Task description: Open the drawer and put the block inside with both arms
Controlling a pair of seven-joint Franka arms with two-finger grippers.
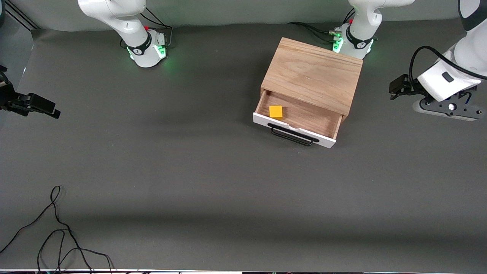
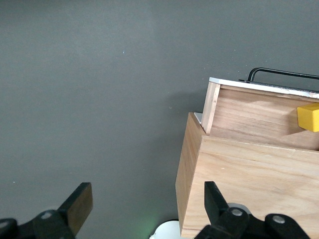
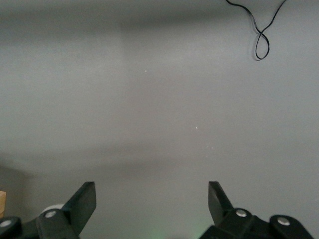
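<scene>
Both fingers sets wide, empty: left gripper (image 2: 144, 209), right gripper (image 3: 152, 206); block (image 1: 276, 112) in drawer (image 1: 300, 118).

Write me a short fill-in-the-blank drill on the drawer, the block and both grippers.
1. The drawer stands ____.
2. The block lies ____ the drawer.
3. The left gripper and the right gripper both have their fingers ____.
4. The handle is coloured ____.

Missing words: open; inside; open; black.
</scene>
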